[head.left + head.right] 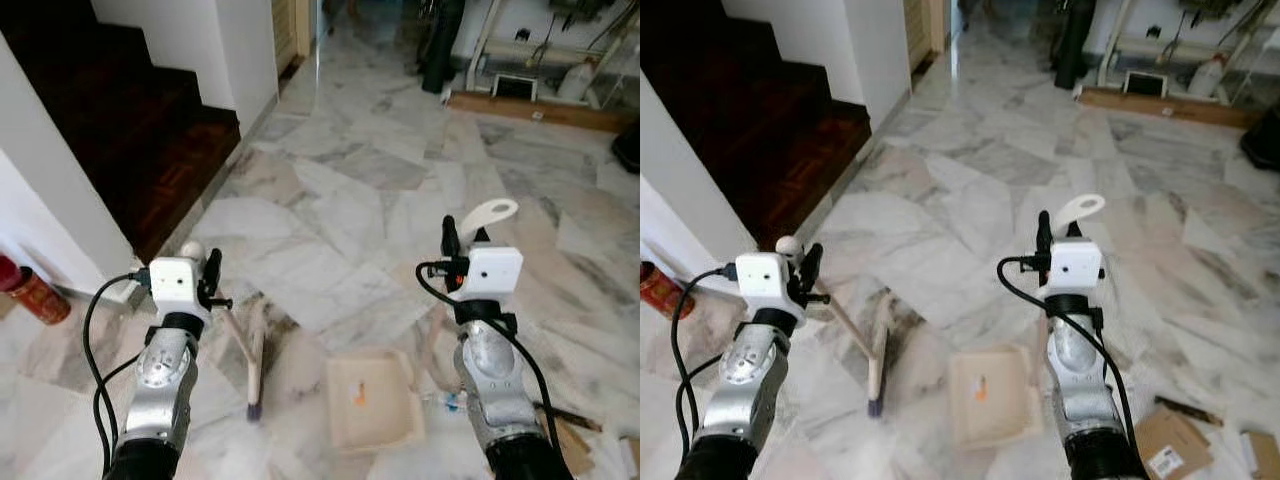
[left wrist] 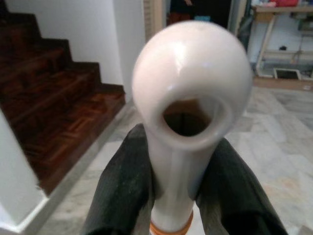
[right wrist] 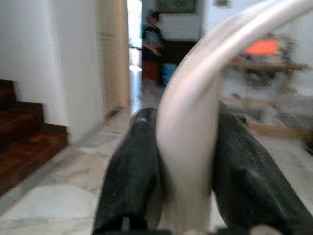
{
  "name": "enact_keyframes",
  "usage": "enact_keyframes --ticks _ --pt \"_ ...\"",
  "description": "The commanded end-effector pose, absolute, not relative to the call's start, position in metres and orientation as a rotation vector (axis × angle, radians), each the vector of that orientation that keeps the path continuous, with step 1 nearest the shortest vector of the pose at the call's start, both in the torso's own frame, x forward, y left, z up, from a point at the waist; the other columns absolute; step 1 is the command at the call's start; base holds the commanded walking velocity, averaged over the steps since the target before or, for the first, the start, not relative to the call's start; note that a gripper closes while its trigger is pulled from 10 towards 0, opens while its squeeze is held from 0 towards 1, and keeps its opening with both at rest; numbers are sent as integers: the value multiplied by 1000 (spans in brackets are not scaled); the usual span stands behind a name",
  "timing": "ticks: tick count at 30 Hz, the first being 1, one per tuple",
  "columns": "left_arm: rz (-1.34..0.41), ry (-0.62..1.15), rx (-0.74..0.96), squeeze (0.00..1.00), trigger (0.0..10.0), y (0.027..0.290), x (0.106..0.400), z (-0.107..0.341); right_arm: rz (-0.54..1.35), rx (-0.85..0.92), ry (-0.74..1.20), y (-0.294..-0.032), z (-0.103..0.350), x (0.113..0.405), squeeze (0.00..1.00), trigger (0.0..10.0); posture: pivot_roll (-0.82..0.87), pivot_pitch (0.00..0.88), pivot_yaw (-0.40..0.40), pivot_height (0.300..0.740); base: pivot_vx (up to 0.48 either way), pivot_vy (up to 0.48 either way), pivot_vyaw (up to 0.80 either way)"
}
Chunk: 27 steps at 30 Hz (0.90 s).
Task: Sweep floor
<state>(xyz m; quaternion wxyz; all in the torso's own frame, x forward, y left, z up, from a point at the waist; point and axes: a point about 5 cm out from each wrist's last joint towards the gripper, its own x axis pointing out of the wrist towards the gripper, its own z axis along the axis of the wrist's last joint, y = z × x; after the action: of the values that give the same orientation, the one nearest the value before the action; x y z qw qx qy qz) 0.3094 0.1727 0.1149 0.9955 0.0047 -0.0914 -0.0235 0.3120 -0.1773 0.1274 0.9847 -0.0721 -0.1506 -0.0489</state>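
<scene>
One broom (image 1: 252, 360), one dustpan (image 1: 372, 398), each in one pincer.

Even daylight on the marble floor (image 1: 340, 200), brightest toward the far doorway (image 3: 136, 34), which is blown out; the staircase (image 1: 120, 110) left of it sits in deep shadow. Head views sharp at centre, soft and slightly bent toward the edges. Wrist views: broom handle (image 2: 188, 112) and dustpan handle (image 3: 195, 112) close up, blurred and glossy with glare; backgrounds soft.
</scene>
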Motion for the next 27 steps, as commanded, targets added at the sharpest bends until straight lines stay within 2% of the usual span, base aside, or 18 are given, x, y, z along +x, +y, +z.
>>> enact_keyframes --ticks 1,7,18,27 --pt "-43 -223 20 0 10000 177 311 124 -90 -152 -351 -175 139 314 0 10000 44 107 27 740 341 0 0" --pt "-43 -224 20 0 10000 177 311 123 -90 -151 -348 -175 138 314 0 10000 43 108 29 740 342 0 0" --pt "-52 -229 21 0 10000 176 310 123 -95 -148 -347 -176 137 313 0 10000 43 55 29 740 341 0 0" --pt "-55 -233 23 0 10000 175 312 125 -100 -146 -346 -178 137 313 0 10000 45 63 30 740 342 0 0"
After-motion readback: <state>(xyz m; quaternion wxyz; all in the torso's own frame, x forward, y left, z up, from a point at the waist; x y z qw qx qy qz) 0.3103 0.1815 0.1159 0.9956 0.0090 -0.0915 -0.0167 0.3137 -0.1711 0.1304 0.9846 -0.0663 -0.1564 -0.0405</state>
